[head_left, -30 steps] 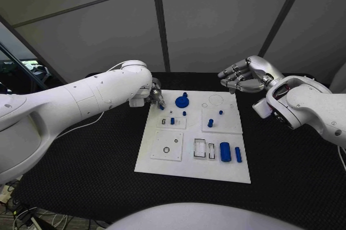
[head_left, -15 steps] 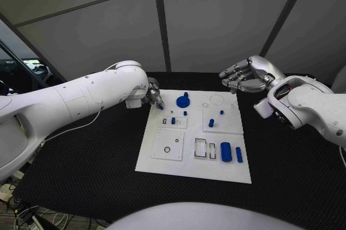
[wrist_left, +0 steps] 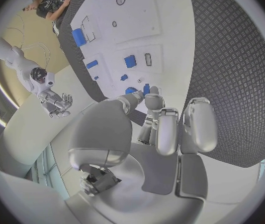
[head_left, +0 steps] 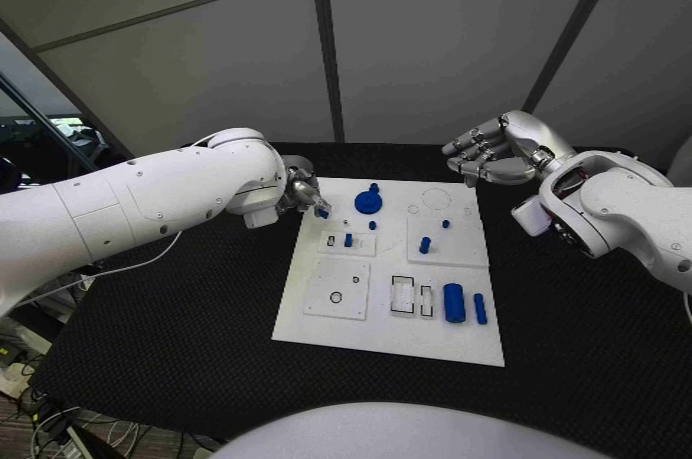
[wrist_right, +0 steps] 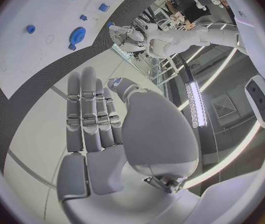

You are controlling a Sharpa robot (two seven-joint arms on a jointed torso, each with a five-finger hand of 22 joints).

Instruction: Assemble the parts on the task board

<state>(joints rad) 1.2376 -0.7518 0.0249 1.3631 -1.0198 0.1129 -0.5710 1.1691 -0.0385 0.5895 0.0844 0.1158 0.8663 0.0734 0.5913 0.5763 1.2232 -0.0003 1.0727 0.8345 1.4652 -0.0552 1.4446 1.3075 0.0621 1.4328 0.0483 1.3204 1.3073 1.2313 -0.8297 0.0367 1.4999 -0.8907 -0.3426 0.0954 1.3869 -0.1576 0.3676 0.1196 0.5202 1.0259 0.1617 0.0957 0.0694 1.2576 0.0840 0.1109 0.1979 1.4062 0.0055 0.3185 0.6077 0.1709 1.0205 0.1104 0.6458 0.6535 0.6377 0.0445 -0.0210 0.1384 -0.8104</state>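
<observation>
Left hand [head_left: 304, 193] sits at the far-left corner of the task board [head_left: 335, 325], fingertips pinching a small blue part [head_left: 322, 212] just above the plate, while right hand [head_left: 490, 149] hovers beyond the far-right corner, fingers apart, holding nothing.

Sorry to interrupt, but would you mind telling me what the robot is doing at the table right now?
It is assembling small blue parts on the white task board. The left hand is at the board's far left corner, pinching a small blue part at its fingertips. The right hand hovers beyond the board's far right corner, holding nothing. A blue gear, pegs and a cylinder sit on the board.
</observation>
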